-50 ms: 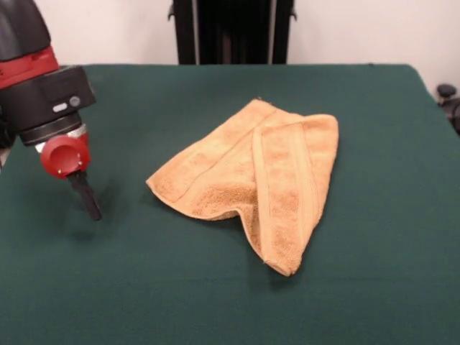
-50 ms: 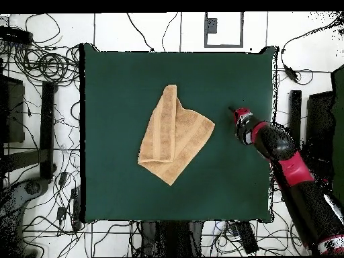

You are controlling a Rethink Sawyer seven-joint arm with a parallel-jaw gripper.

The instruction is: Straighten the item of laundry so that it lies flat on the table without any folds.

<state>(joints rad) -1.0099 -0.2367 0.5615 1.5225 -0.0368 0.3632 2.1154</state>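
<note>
The item of laundry (image 1: 248, 176), a golden-tan towel, lies near the middle of the table (image 1: 374, 287), crumpled, with one side folded over itself into a long flap that points toward the near edge. In the overhead view the item of laundry (image 2: 173, 134) shows as a rough diamond with a doubled strip along its left side. My gripper (image 1: 93, 213) hangs low over the green top at the left of the front view, well clear of the cloth. Its black fingers are together as one prong and hold nothing. From above, the gripper (image 2: 232, 109) sits to the right of the towel, a short gap from its corner.
My red and black arm (image 2: 295, 175) reaches in over the table's right edge in the overhead view. Cables and stands (image 2: 47, 67) surround the table (image 2: 107, 195) on the floor. A black post (image 1: 233, 32) stands behind the far edge.
</note>
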